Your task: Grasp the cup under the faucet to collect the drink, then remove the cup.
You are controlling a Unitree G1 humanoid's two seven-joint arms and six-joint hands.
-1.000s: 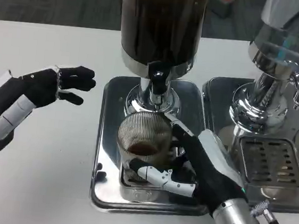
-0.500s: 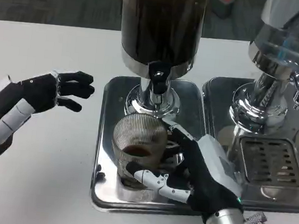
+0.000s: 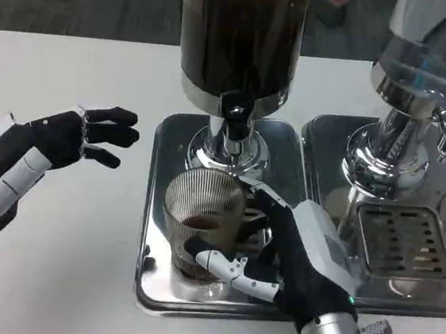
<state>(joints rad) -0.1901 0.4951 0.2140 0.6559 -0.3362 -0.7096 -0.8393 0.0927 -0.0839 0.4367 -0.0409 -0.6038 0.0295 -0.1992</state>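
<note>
A ribbed clear glass cup (image 3: 202, 217) with dark drink in its bottom stands on the steel drip tray (image 3: 170, 141), just in front of the dark dispenser's faucet (image 3: 236, 114). My right hand (image 3: 297, 258) grips the cup from the right, thumb across its lower front and fingers round its far side. Over the white table to the left of the tray hovers my left hand (image 3: 66, 136), open with fingers spread, well apart from the cup.
The tall dark drink dispenser (image 3: 241, 33) rises behind the cup. A second chrome dispenser (image 3: 414, 99) stands on its own tray with a slotted grate (image 3: 399, 237) at the right. Bare white table (image 3: 69, 262) lies to the left.
My right hand has drawn the cup slightly toward me and to the left, away from the faucet. The left hand has stayed almost in place.
</note>
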